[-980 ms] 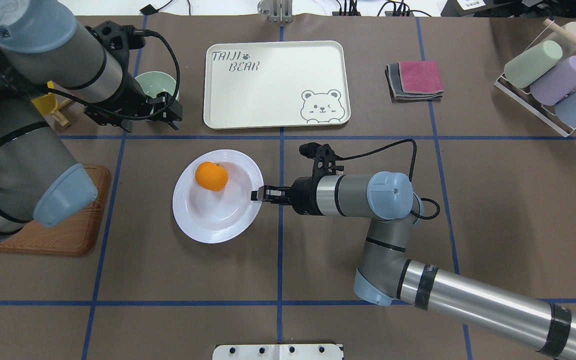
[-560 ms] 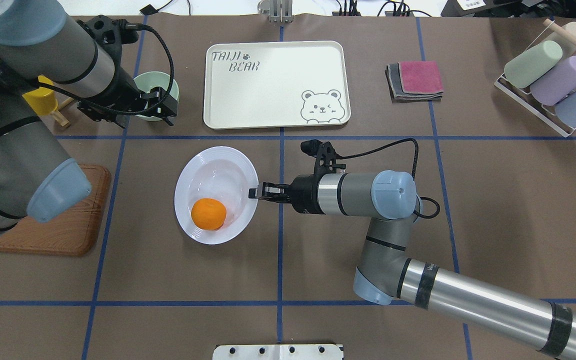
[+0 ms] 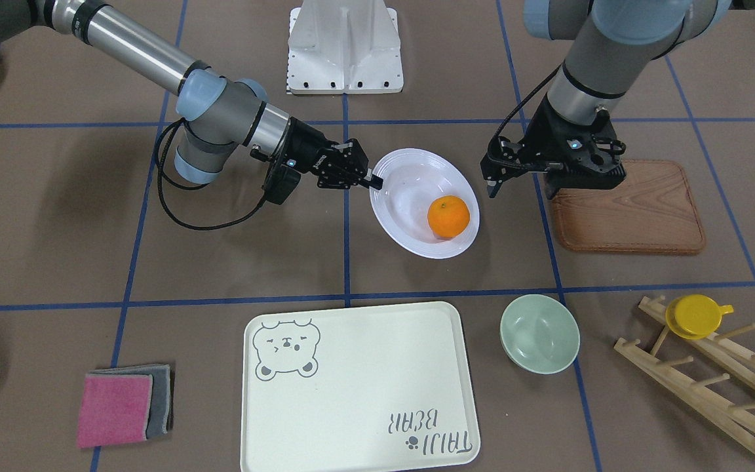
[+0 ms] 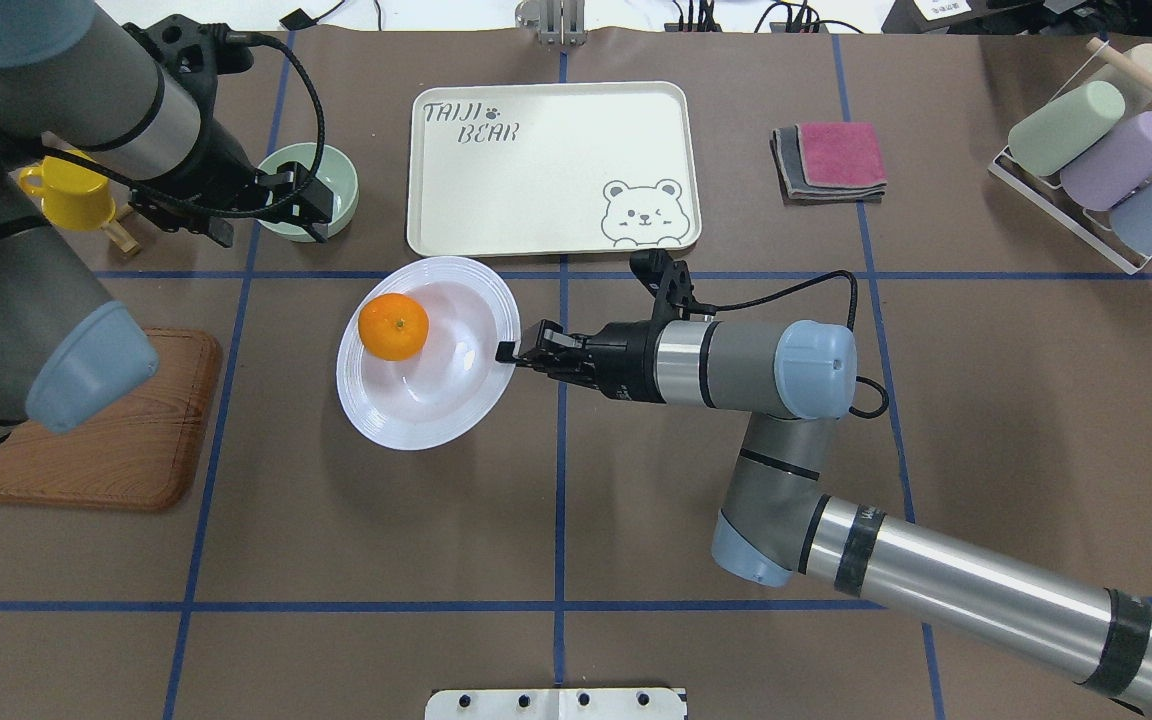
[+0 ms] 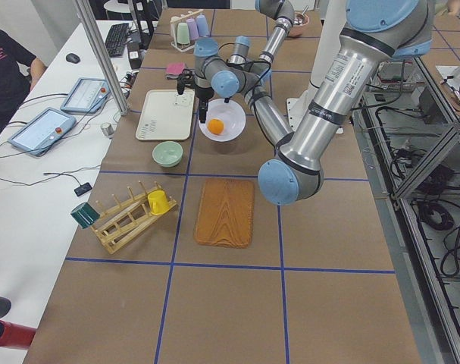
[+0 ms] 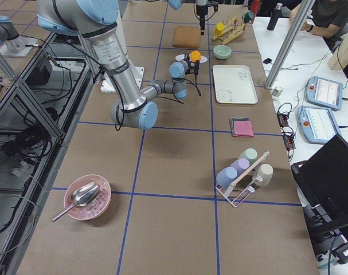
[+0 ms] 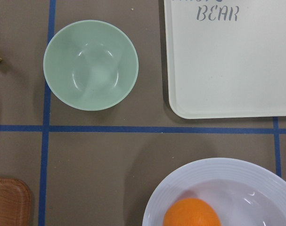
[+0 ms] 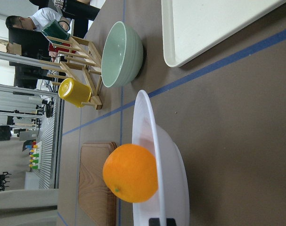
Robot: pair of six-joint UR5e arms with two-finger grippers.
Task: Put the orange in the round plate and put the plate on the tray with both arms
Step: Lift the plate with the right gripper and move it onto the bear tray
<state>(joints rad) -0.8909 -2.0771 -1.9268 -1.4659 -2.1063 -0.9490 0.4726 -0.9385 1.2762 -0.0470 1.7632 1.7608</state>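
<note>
Front view: the orange sits in the plate, whose rim the right fingers pinch. The left fingers hang spread and empty nearby.

Overhead: the tray lies just beyond the plate.

The plate's carry looks underway. Next, the right fingers should carry the plate onto the tray.

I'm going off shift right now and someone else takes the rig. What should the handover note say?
Right gripper: shut on the round plate at its rim.
Left gripper: open, empty, near the plate's other side.
Orange lies in the plate, which is short of the tray, not on it.
Done: orange in plate.
To do: right gripper carries the plate onto the tray.
</note>
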